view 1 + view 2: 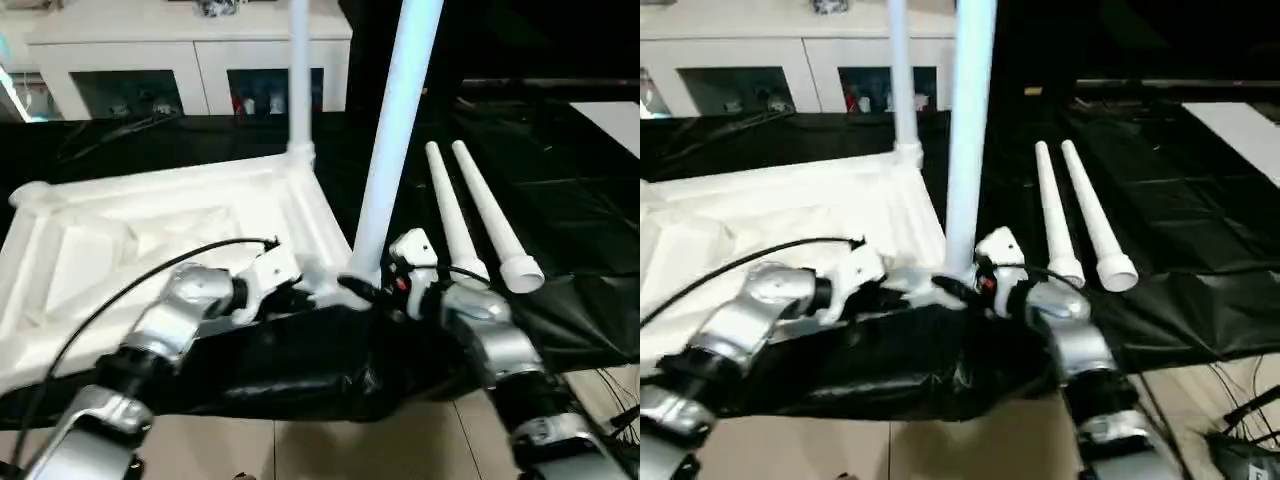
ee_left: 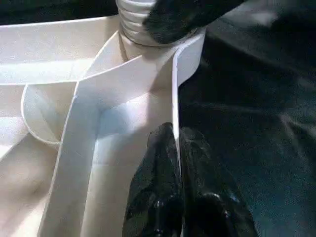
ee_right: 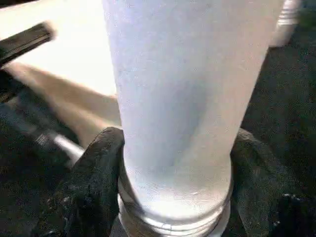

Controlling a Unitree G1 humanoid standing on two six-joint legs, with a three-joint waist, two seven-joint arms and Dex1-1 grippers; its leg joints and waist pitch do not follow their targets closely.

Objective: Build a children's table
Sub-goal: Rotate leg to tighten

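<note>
Left tool gripping an upside-down white plastic table top (image 1: pixel 150 230) on the black-draped surface (image 1: pixel 560 200).
Right tool (image 3: pixel 173 163) clamps the base of a near upright white tubular leg (image 1: pixel 395 130), top cut off; socket hidden. Left tool (image 2: pixel 177 148) pinches the top's thin edge wall. Far leg (image 1: pixel 298 70) upright, cut off. Two loose tapered legs (image 1: pixel 480 215) lie pointing away.

Bright overhead light whitens the table top (image 1: pixel 150 230), glare washing out its ribs; the black cloth (image 1: pixel 560 200) stays dim; the upright leg (image 3: pixel 182 98) looms soft and blurred close to the lens; far cabinets (image 1: pixel 190 60) look hazy.
</note>
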